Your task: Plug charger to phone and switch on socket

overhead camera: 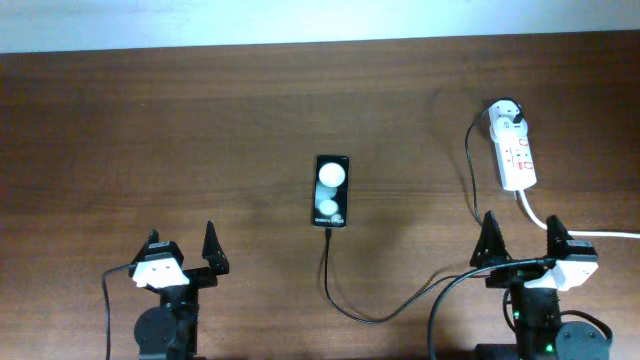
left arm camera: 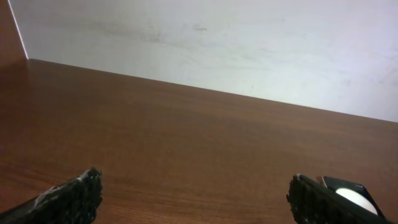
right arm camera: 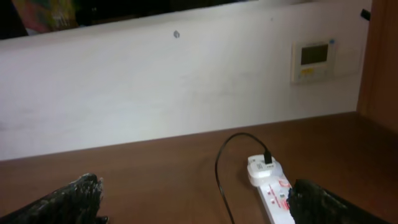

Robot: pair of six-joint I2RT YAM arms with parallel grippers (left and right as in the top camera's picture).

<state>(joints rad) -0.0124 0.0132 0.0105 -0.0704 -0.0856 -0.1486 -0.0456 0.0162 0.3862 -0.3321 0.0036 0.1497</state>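
1. The left claw [overhead camera: 182,238] hangs wide open near the front edge of the tabletop [overhead camera: 200,120], with nothing in it
2. The right claw [overhead camera: 521,232] is spread just as wide and also empty, at the front right
3. The phone [overhead camera: 332,190] lies flat and face up in the middle of the tabletop, between the two claws and farther back; in the left wrist view its corner peeks past one finger [left arm camera: 317,202]
4. The charger [overhead camera: 326,262] runs from the phone's near edge, loops towards the front and passes just beside the right claw. It then climbs to its plug head [overhead camera: 512,121], seated in the far end of the socket [overhead camera: 518,158]
5. The socket lies at the back right, just beyond the right claw; its white cord [overhead camera: 560,228] leaves the near end towards the right edge
6. The red switches are too small to tell whether they are on
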